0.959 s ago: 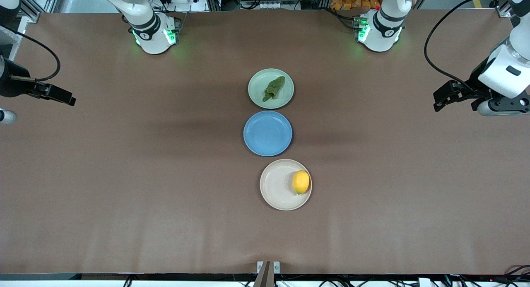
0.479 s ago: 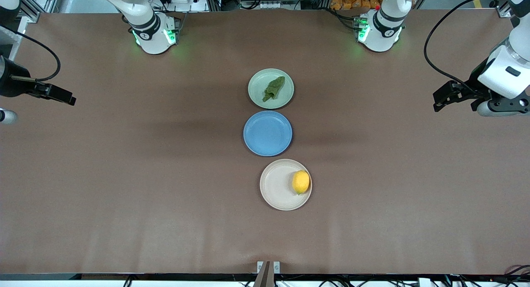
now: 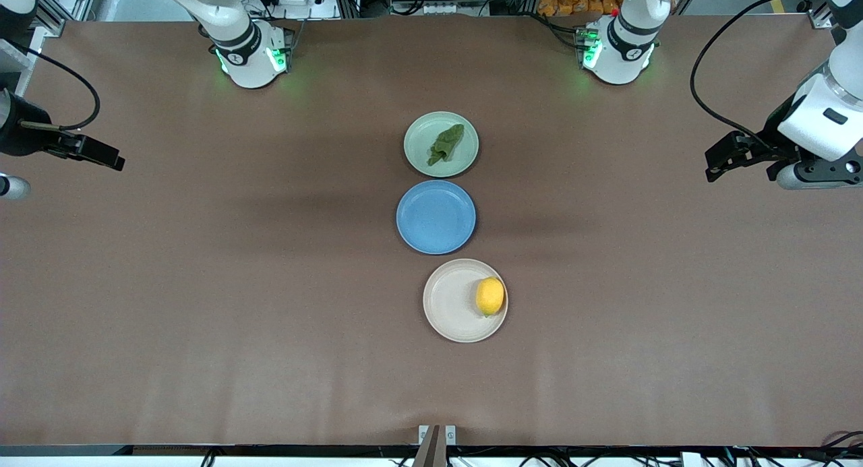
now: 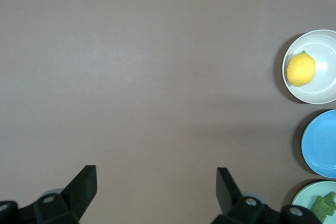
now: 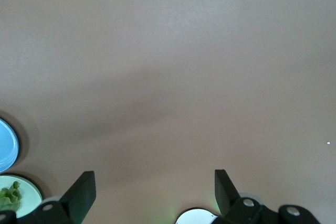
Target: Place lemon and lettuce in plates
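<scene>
The yellow lemon (image 3: pixel 490 296) (image 4: pixel 301 68) lies in the beige-white plate (image 3: pixel 450 305) (image 4: pixel 323 45), the plate nearest the front camera. The dark-green lettuce (image 3: pixel 445 144) (image 4: pixel 323 205) (image 5: pixel 7 196) rests in the pale mint plate (image 3: pixel 421 140) (image 4: pixel 303 196) (image 5: pixel 30 198), the one farthest from that camera. My left gripper (image 3: pixel 716 162) (image 4: pixel 156 178) hangs open and empty over the bare table at the left arm's end. At the right arm's end my right gripper (image 3: pixel 111 160) (image 5: pixel 155 181) is likewise open with nothing between its fingers.
An empty blue plate (image 3: pixel 436 217) (image 4: pixel 321 143) (image 5: pixel 6 145) sits between the two other plates. Brown tabletop (image 3: pixel 236 285) stretches wide on both sides of the plate row. The arm bases (image 3: pixel 249 52) stand along the table's edge farthest from the front camera.
Both grippers drifted very slightly; the lemon, lettuce and plates have not moved.
</scene>
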{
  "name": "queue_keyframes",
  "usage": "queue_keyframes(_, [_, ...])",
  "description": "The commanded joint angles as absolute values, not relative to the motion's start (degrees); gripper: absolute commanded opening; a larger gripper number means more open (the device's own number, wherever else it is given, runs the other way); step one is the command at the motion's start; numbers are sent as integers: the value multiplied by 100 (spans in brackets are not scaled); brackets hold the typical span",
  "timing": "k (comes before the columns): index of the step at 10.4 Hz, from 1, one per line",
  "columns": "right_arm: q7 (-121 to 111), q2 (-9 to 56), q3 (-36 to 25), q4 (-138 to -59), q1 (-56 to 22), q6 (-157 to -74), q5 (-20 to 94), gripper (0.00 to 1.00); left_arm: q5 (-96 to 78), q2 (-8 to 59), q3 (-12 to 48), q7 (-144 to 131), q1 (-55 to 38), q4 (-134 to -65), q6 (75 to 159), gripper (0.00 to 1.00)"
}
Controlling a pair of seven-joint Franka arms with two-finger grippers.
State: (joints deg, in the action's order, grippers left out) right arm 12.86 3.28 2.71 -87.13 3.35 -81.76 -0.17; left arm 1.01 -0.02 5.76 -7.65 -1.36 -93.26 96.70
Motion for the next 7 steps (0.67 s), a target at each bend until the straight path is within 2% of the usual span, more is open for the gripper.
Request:
queue_keyframes(1, [1230, 9, 325, -9122, 431, -8411, -18, 100, -44, 0, 580, -580, -88, -9281, 9615, 100])
queue_keyframes(7, [1239, -61, 325, -9211, 422, -8420, -18, 100, -44, 0, 571, -571, -79, -9272, 9615, 100])
